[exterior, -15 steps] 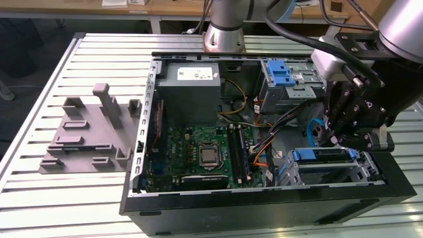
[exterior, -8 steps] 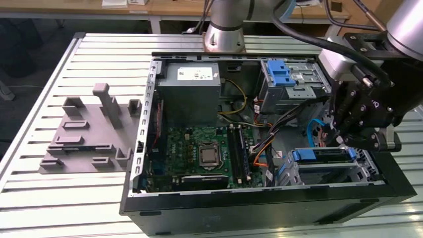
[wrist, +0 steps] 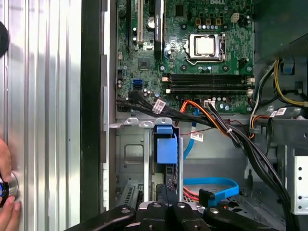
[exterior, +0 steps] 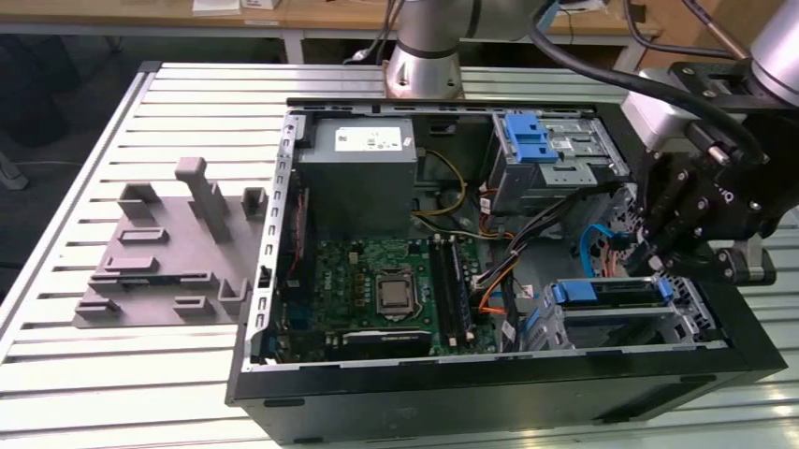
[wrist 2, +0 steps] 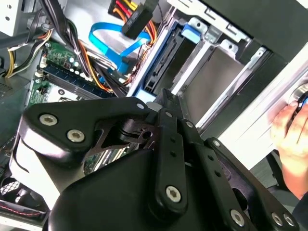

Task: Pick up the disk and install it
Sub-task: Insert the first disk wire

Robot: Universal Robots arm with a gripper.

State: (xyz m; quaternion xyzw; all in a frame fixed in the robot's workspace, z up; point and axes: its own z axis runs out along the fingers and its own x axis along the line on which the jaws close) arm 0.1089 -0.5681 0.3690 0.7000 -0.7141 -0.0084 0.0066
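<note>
Disk: grey body in a blue carrier frame, seated in the drive cage at 3 o'clock of the motherboard in the exterior view. The gripper is just beside the disk; it is closed.

Tight at the drive cage. You've got a black cable bundle crossing just beside it, and a blue cable looping next to the gripper. The case wall flanks the cage's other side. A hand rests on the table outside that wall. The approach from above is open, and the bay beside the disk is free.
</note>
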